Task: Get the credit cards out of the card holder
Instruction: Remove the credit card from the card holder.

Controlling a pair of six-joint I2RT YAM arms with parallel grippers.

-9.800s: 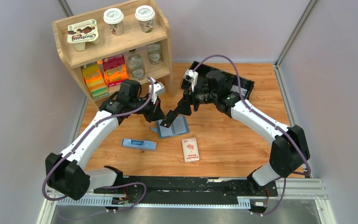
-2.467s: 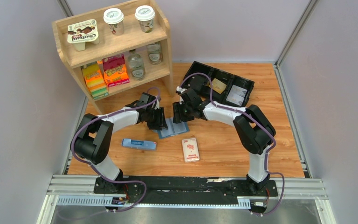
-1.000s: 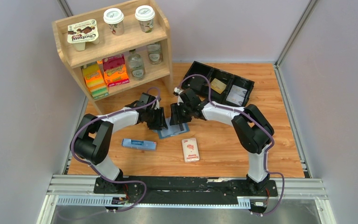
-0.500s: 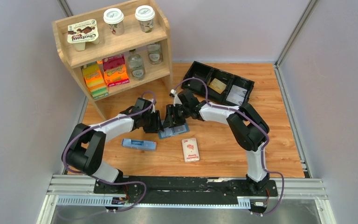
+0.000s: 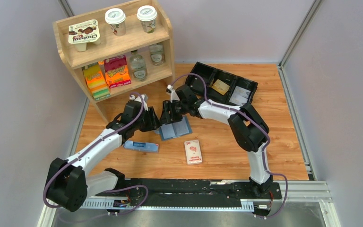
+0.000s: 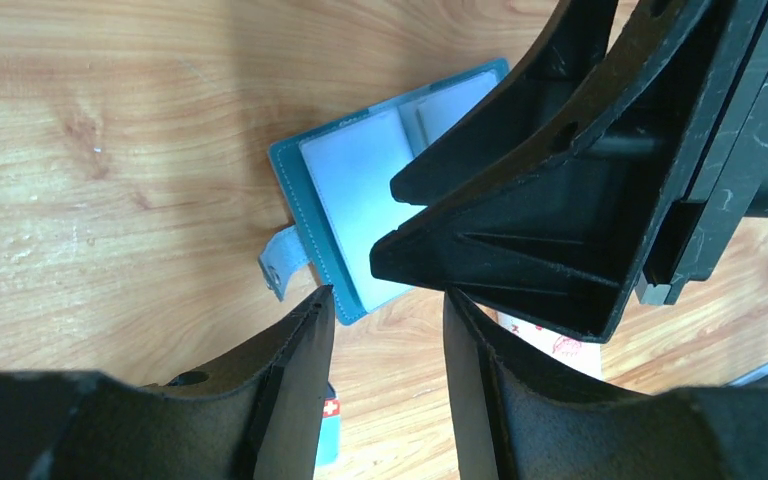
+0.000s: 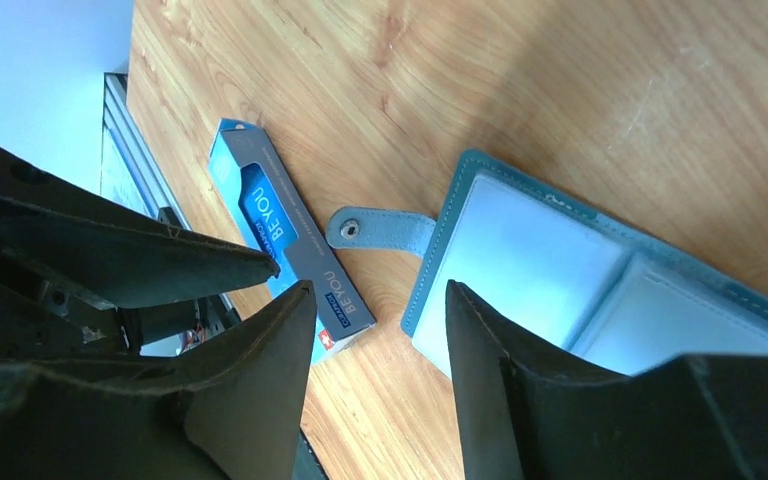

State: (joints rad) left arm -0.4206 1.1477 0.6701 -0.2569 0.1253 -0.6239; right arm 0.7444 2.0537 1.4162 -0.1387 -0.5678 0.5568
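Observation:
The light blue card holder [image 5: 177, 127] lies open and flat on the wooden table, its snap strap sticking out to the left. Its pale slots [image 6: 355, 200] show no card. My left gripper [image 5: 153, 121] hovers at the holder's left edge, open with only bare wood between its fingers [image 6: 388, 295]. My right gripper [image 5: 166, 115] is right beside it over the holder's [image 7: 530, 250] left part, also open and empty [image 7: 380, 288]. A tan-gold credit card [image 5: 221, 86] and a greyish card [image 5: 239, 97] lie in the black tray.
The black tray [image 5: 203, 71] stands at the back right. A wooden shelf [image 5: 118, 45] with cups, bottles and boxes is at the back left. A narrow pale blue box [image 5: 141, 146] lies left of the holder. A white pack with a red picture [image 5: 193, 152] lies in front.
The right gripper has slid left across the holder. The left arm has stretched out and its gripper has backed off a little to the left. The left jaws have opened from shut, and the right jaws have narrowed slightly.

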